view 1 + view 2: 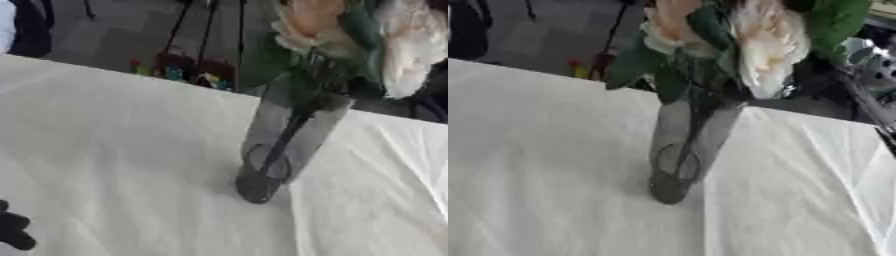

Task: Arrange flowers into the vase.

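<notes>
A smoky grey glass vase [289, 145] stands on the white tablecloth [114, 150], looking tilted from this angle. A peach flower [311, 22] with green leaves [262, 62] sits in it, and its dark stem [284, 137] runs down to the vase's base. A second pale pink-white flower [767, 45] hangs just above and to the right of the vase's mouth. Black and silver parts of my right hand [857, 55] show blurred beside that flower at the upper right. It does not grip the flower. My left hand [13, 231] rests at the lower left edge, fingers relaxed and holding nothing.
The table's far edge [131, 75] runs diagonally behind the vase. Beyond it are dark chair legs [188, 30], small colourful items [175, 70] on a grey floor, and a dark sleeve [26, 25] at the top left.
</notes>
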